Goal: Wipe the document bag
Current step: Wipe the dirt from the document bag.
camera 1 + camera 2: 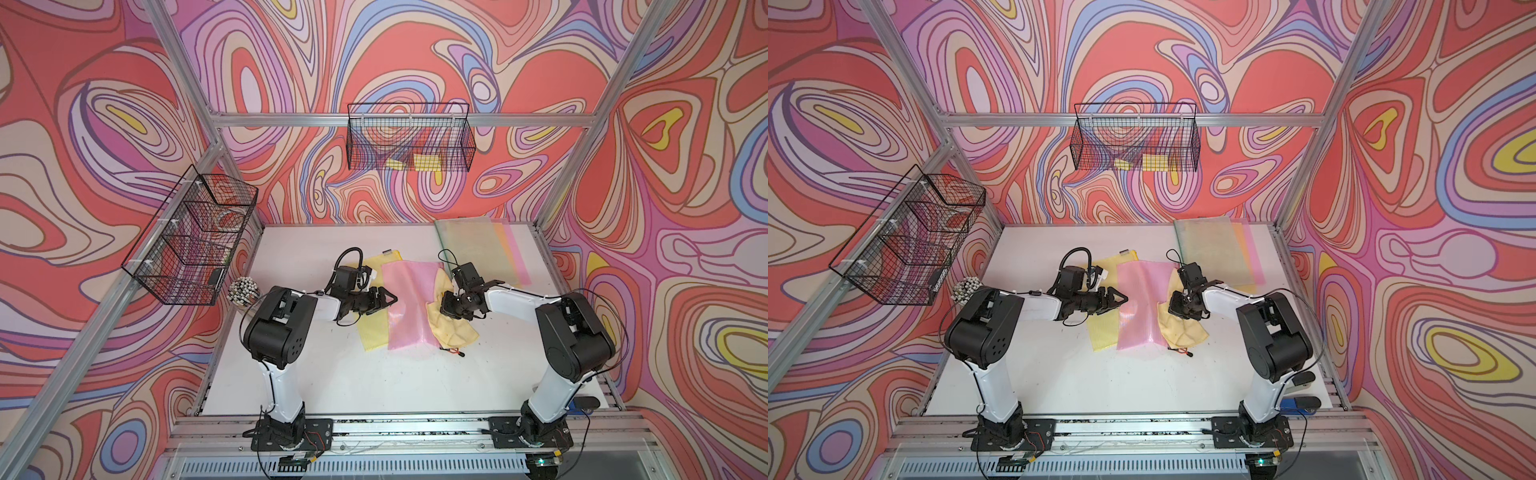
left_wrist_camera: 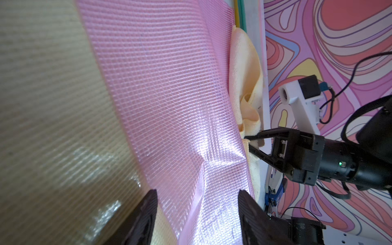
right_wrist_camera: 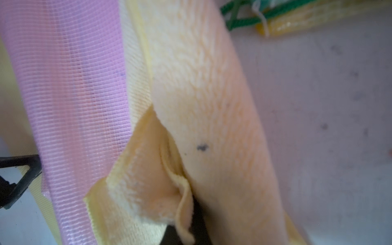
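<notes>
Mid-table, pink document bag (image 1: 409, 309) lengthwise near-to-far; left pincer (image 1: 390, 300) spread, right pincer (image 2: 247, 141) clamped on cloth (image 1: 454, 330).

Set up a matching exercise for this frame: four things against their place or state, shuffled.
Things:
1 pink document bag
2 yellow cloth
3 left gripper
4 rear wire basket

States:
A jaws apart
B pinched by right gripper
C holds yellow items
D lying over yellow bag

Pairs: 1-D, 2-B, 3-A, 4-C
</notes>
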Tool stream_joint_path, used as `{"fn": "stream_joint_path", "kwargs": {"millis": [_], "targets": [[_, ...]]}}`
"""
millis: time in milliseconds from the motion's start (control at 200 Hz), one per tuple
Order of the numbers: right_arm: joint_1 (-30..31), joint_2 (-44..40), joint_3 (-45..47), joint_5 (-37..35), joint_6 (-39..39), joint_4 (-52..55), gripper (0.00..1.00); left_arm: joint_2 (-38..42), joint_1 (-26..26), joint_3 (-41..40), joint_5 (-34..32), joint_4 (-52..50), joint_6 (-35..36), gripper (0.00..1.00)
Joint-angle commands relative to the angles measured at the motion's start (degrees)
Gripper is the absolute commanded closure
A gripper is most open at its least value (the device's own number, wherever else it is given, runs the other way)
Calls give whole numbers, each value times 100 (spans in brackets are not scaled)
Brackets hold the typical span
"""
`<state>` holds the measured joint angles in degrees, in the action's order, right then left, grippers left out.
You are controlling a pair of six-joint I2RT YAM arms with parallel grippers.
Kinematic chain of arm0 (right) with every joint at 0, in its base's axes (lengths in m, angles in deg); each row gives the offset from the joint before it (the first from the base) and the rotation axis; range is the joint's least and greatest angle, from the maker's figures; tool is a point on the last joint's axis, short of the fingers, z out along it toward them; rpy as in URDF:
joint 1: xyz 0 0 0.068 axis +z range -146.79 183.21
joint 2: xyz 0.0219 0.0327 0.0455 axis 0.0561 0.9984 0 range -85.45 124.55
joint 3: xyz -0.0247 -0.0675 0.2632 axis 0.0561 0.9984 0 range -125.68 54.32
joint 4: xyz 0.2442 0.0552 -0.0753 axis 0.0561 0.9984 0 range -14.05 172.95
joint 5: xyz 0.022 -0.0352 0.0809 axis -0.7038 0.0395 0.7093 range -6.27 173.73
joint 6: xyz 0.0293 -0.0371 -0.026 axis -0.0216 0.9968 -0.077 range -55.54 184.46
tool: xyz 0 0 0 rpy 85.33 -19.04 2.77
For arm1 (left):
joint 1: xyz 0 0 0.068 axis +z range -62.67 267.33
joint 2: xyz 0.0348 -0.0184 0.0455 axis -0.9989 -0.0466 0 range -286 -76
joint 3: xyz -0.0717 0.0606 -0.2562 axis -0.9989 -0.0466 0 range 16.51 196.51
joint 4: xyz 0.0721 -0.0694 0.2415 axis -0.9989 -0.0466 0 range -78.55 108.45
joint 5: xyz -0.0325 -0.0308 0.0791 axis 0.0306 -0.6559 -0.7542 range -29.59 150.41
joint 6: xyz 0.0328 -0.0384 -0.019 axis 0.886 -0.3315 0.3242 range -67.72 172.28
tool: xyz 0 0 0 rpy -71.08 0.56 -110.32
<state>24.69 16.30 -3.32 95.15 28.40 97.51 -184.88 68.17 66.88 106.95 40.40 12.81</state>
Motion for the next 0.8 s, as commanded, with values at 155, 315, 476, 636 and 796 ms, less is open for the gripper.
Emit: {"fn": "stream_joint_path", "kwargs": {"millis": [155,315,476,636,796], "targets": [[98,216,-10,-5,30,94,100,16,-87,-207,452,986,-527,37],[111,231,17,-7,37,94,100,108,-85,-241,396,621,-407,41],[113,250,33,11,51,78,100,286,-88,-538,219,436,-315,42],[120,284,27,27,62,58,100,346,-84,-748,123,260,-224,43],[128,295,34,35,56,50,100,261,-111,-900,148,621,-442,46]]}}
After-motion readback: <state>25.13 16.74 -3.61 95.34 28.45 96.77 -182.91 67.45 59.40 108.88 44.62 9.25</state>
